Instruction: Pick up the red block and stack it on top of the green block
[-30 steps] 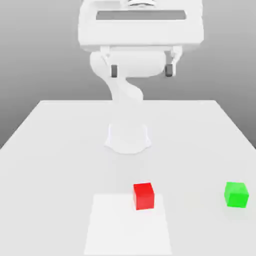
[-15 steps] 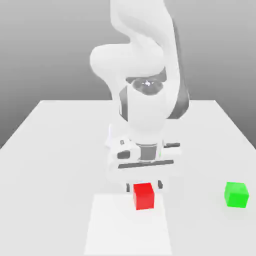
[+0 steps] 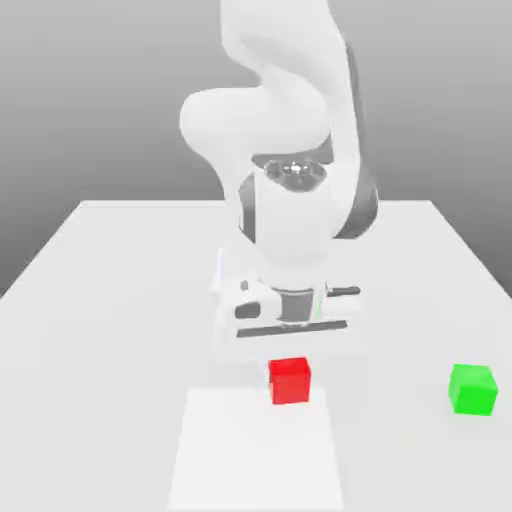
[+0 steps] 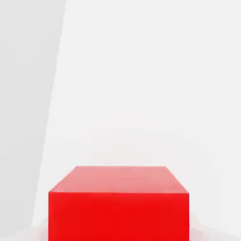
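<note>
Lowered since before, the gripper (image 3: 290,366) sits over the red block (image 3: 290,381); its opening cannot be told

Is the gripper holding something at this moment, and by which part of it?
It cannot be told. The hand is low over the red block, which sits on the table, but no grasp is visible.

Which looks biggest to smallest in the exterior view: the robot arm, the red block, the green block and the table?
1. table
2. robot arm
3. red block and green block: they look about alike, so I won't rank one over the other.
</note>
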Robot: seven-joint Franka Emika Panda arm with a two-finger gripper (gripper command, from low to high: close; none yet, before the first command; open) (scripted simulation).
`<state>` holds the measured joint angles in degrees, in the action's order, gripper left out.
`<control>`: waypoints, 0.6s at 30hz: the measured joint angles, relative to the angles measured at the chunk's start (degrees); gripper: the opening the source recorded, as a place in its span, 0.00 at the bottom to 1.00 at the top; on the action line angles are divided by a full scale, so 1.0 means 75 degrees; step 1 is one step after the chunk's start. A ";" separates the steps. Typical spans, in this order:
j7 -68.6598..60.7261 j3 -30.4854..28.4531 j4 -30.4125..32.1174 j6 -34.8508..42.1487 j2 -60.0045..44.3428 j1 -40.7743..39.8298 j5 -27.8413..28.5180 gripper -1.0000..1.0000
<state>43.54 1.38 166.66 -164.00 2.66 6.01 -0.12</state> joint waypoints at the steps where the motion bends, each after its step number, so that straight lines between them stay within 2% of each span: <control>1: 0.0095 0.0059 -0.0033 0.0196 0.0163 0.0084 0.0000 0.00; 14: 0.3836 0.1776 -0.2258 0.1719 -0.0542 0.3021 0.0157 0.00; 18: 0.4468 0.1626 -0.2472 0.1075 -0.1417 0.3239 0.0653 0.00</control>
<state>77.05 13.57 148.12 -155.94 -7.97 30.30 4.78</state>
